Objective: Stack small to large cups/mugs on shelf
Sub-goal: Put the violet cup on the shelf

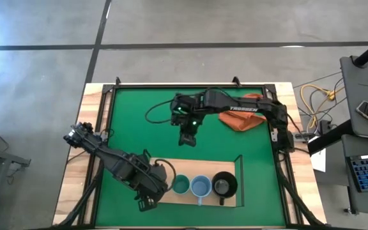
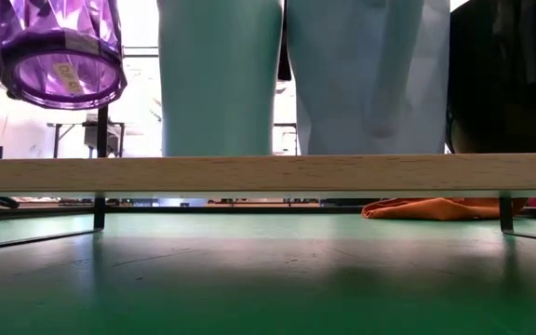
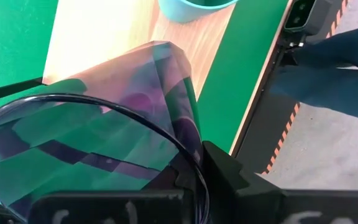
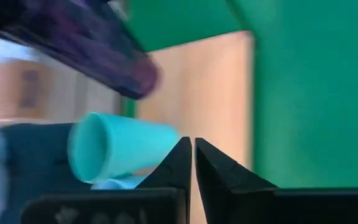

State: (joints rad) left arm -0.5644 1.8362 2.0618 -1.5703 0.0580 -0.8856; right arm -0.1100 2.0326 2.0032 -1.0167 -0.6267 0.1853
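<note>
The light-wood shelf [image 1: 229, 199] stands on the green mat at the near edge. On it, in a row from left to right, stand a pale teal cup [image 1: 181, 185], a light blue mug [image 1: 200, 186] and a black mug [image 1: 223, 185]. My left gripper [image 1: 147, 193] is over the shelf's left end and shut on the purple-tinted tumbler [image 2: 59, 51]. The tumbler hangs tilted above the board [image 2: 268, 174], left of the teal cup [image 2: 217, 74]. My right gripper [image 1: 187, 137] is shut and empty over the middle of the mat. My left gripper holds the tumbler near its open rim [image 3: 188, 158] and comes at it from above. One finger [image 3: 229, 174] lies against the outside of the wall; the tumbler hides the other. The tumbler hangs tilted, base down, clear of the shelf.
An orange-red cloth [image 1: 241, 118] lies on the mat at the far right, under my right arm. The shelf's thin black uprights [image 2: 99, 209] stand at its ends. The mat's black frame [image 1: 107, 128] runs round the work area.
</note>
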